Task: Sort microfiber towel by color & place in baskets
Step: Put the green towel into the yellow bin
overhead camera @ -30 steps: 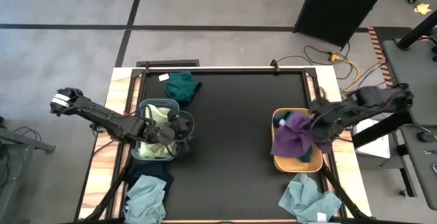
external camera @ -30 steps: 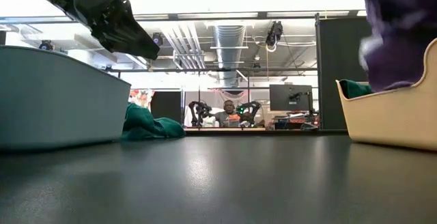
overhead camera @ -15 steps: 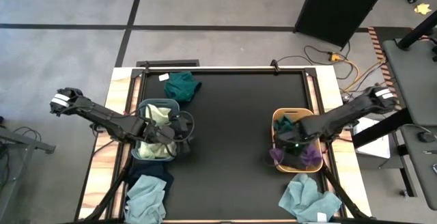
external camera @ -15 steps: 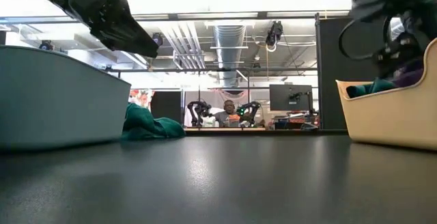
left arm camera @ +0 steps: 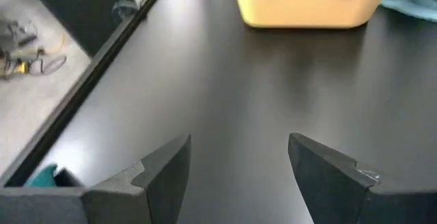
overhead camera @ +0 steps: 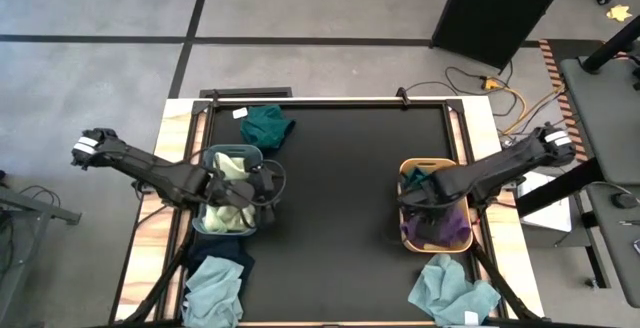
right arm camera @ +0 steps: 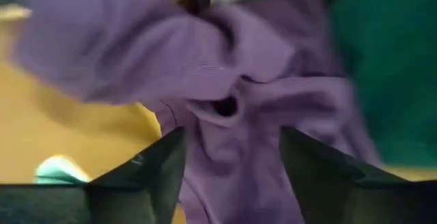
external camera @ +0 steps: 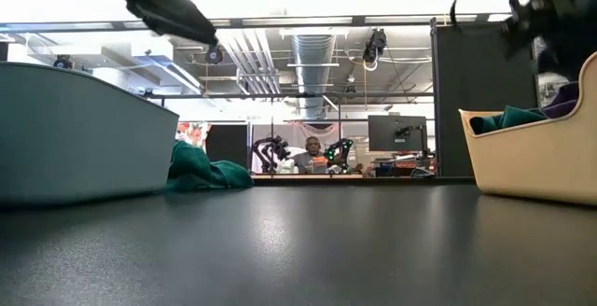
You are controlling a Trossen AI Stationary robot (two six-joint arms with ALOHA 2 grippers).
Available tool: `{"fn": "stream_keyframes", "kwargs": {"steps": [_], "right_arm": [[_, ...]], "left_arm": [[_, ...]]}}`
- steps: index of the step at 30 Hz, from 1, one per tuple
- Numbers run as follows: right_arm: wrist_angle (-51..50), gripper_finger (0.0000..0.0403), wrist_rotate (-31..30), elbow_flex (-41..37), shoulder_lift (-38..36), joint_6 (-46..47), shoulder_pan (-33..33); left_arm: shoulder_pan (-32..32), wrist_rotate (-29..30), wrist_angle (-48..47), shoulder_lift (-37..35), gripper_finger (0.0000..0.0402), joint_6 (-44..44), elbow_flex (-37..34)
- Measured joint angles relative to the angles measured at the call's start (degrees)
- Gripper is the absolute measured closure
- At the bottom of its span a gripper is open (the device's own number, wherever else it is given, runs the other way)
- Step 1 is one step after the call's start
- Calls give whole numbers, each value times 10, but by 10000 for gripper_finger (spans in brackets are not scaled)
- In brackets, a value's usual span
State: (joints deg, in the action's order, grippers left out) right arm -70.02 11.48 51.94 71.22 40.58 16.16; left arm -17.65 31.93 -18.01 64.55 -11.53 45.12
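Right pincer (right arm camera: 229,176): wide over purple towel (right arm camera: 225,80) in the orange basket (overhead camera: 408,180); best to lift straight clear.
Left pincer (left arm camera: 239,176): wide, waiting.

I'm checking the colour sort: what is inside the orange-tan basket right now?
The orange-tan basket holds a purple towel and a dark teal towel. The right gripper, jaws open, hangs over them and hides the middle, so anything underneath cannot be seen.

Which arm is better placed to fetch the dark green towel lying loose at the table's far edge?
Left. Its gripper hangs open beside the grey-blue basket, close to the dark green towel; the right gripper is over the orange basket above the purple towel.
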Motion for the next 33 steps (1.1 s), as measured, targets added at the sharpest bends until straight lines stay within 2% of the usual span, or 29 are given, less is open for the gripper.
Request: {"fn": "stream_keyframes", "kwargs": {"steps": [3,7,10,15,18,25,29,33], "right_arm": [[-35,151,-52,43,-25,3,1],[-17,128,-133,84,-57,0,1],[56,117,-225,96,-73,-49,1],[250,106,-398,85,-65,-153,-6],[357,107,-401,84,-22,-235,-35],[578,122,-391,83,104,-331,-116],[680,123,-319,91,181,-359,-165],[701,113,-252,132,253,-375,-211]], "left_arm": [[-1,0,3,-1,171,27,13],[2,-1,14,-1,171,29,18],[11,-9,16,-1,171,18,18],[10,-13,1,-8,171,22,21],[5,-15,-12,-18,171,13,30],[-34,-38,-70,-40,171,-16,39],[-69,-35,-80,-43,171,-29,35],[-105,-25,-85,-43,171,-46,32]]}}
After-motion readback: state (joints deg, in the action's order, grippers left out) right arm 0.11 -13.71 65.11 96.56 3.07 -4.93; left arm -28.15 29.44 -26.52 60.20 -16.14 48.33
